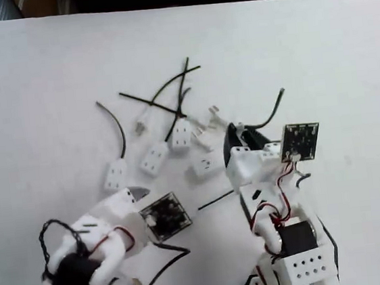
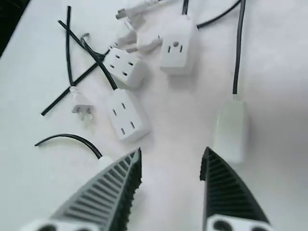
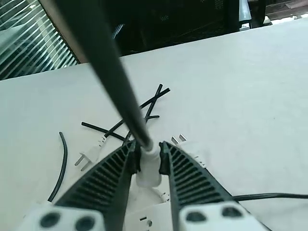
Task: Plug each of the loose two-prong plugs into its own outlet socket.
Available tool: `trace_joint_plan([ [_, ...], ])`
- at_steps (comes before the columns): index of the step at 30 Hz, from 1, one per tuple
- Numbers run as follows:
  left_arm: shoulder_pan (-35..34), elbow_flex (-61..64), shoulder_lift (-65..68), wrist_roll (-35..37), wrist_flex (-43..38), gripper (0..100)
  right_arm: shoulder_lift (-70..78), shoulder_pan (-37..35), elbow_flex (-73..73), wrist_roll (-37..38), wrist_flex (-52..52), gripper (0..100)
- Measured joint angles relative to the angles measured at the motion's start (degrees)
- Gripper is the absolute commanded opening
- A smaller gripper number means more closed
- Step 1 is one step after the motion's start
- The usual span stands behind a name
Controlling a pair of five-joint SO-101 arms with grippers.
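White worktop (image 1: 329,39) spreads under both arms, with a dark room and slatted window blinds (image 3: 24,43) past its far edge. Near the middle of it, the right pincer (image 3: 147,150) is clamped on a white two-prong plug (image 3: 147,169). Its ribbed black fingers (image 3: 108,180) press the plug's body from both sides, and the stiff black cable (image 3: 108,67) rises out of the grip toward the wrist camera. Just beside the held plug, that view catches the slotted face of a white outlet block (image 3: 144,220); whether the prongs touch it I cannot tell. The high view adds where the cable goes: it arcs off to the right, away from the pincer.

Around this, the high view lays out more white outlets in a loose arc: the leftmost block (image 1: 115,175), the second block (image 1: 154,158), the upper block (image 1: 181,134) and the block nearest the right arm (image 1: 206,162). Beyond them lie a loose white plug (image 1: 141,127) with bare prongs, another small plug (image 1: 212,117), and a tangle of thin black cables (image 1: 171,93).

The left pincer (image 2: 172,153) gapes wide with nothing between its fingers, over bare worktop near the leftmost block. Its wrist view sharpens what the high view leaves as pale shapes: paired slots on three outlet faces, and two prongs on the loose white plug lying just beside one of them. It also shows a white oblong piece (image 2: 231,130) seen edge-on, with a straight black lead (image 2: 237,53) running away from it.
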Motion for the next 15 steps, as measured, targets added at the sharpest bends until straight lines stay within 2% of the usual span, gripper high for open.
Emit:
trace_joint_plan([
  [6,0.18,-3.69,17.58,-1.14,-3.16,26,0.00,0.00,0.53,0.00,0.00,1.7],
  [15,8.26,-12.40,37.71,0.97,-3.60,26,0.00,0.00,0.88,0.00,0.00,1.7],
])
